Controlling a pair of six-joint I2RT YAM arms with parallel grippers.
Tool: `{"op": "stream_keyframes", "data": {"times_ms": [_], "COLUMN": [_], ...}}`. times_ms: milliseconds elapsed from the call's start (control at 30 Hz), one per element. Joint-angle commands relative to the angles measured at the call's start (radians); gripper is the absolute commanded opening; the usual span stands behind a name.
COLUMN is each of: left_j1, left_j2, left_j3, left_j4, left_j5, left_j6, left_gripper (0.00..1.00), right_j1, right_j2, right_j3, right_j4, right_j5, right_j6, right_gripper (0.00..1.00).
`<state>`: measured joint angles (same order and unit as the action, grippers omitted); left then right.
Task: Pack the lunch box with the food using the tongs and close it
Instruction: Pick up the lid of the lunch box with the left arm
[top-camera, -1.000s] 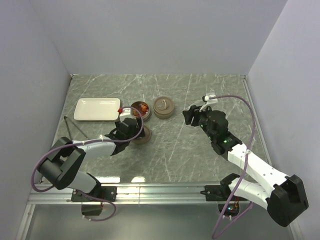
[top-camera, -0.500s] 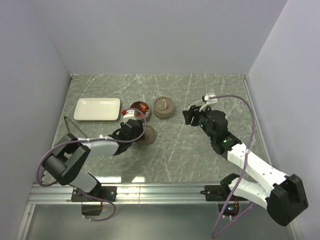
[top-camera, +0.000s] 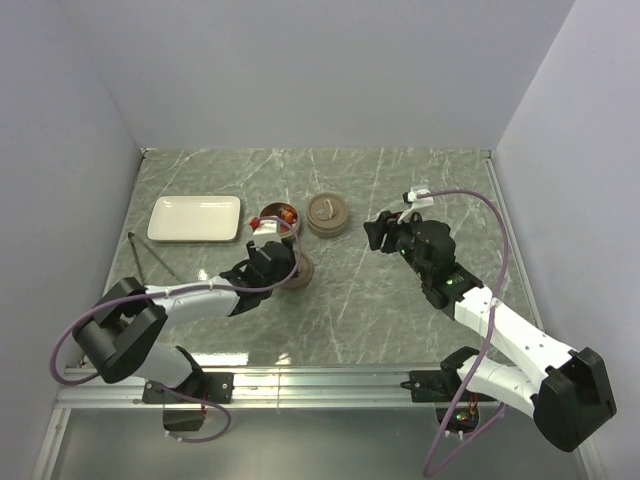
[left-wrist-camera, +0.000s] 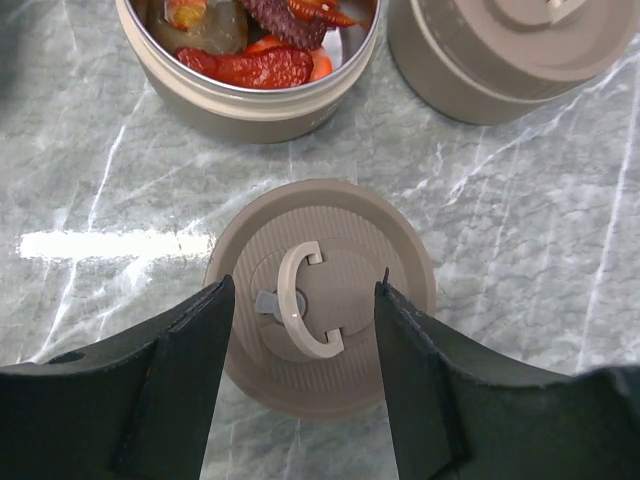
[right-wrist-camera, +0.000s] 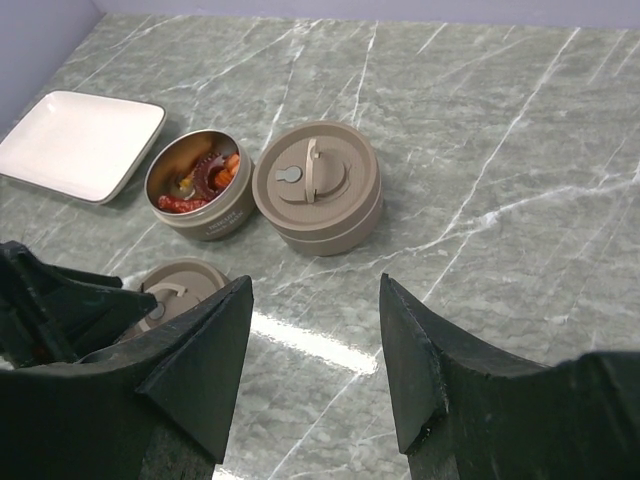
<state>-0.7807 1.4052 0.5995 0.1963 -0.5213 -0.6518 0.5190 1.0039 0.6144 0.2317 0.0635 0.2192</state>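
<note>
Green-veined marble table (top-camera: 420, 180), boxed in by pale walls (top-camera: 300, 80), fills the overhead view. At the far left lies a white plate (top-camera: 195, 218). By its near left corner is a thin dark tool that I take for the tongs (top-camera: 134, 242). Right of the plate stands the open tin (top-camera: 266, 212) with the food (top-camera: 284, 214) inside, and a closed tin (top-camera: 327, 214) stands just beside it. Nearer than both, a loose lid (top-camera: 300, 270) lies flat on the marble with the left gripper (top-camera: 284, 264) down over it. The right gripper (top-camera: 378, 232) hangs well apart to the right, above bare stone.

From the left wrist, the lid sits centred between the fingers (left-wrist-camera: 190, 370). They stand partly apart on either side of its raised middle and folded handle. I cannot tell whether the pads actually press on it. The red-brown and orange food lies in the tin just beyond.

From the right wrist, the jaws are apart with nothing between them. Both tins, the lid and the plate lie beyond, to the left.

The lid looks light, rigid and smooth, so it may slip or tilt. A level pinch across the raised middle or the rim seems the safest hold. The food looks soft and slick and would need a gentle squeeze.
</note>
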Motion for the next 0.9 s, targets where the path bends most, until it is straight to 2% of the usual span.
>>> {"op": "stream_keyframes", "data": {"times_ms": [0, 233, 300, 367, 467, 567, 667, 867], "left_j1": [-0.005, -0.003, -0.005, -0.005, -0.005, -0.005, -0.005, -0.003], "left_j2": [0.049, 0.129, 0.132, 0.133, 0.132, 0.118, 0.098, 0.078], "left_j3": [0.048, 0.074, 0.072, 0.074, 0.082, 0.083, 0.086, 0.161], "left_j4": [0.008, 0.028, 0.043, 0.048, 0.034, 0.011, -0.003, -0.084], "left_j5": [0.003, 0.038, 0.046, 0.052, 0.044, 0.02, 0.001, -0.052], "left_j6": [-0.009, -0.008, -0.009, -0.006, -0.003, 0.001, 0.012, 0.081], "left_gripper": [0.63, 0.6, 0.53, 0.45, 0.15, 0.04, 0.0, 0.0], "right_j1": [-0.005, -0.005, -0.005, -0.005, -0.005, -0.005, -0.005, -0.007], "right_j2": [-0.011, -0.025, -0.024, -0.021, -0.021, -0.022, -0.021, -0.019], "right_j3": [0.005, -0.004, -0.005, -0.004, -0.005, -0.005, -0.007, -0.011], "right_j4": [0.041, 0.043, 0.044, 0.046, 0.046, 0.047, 0.047, 0.058], "right_j5": [-0.002, -0.002, -0.004, -0.005, -0.004, -0.005, -0.007, -0.011], "right_j6": [0.003, 0.002, 0.003, 0.002, 0.002, 0.002, 0.002, 0.003], "right_gripper": [0.61, 0.61, 0.61, 0.61, 0.61, 0.61, 0.61, 0.6]}}
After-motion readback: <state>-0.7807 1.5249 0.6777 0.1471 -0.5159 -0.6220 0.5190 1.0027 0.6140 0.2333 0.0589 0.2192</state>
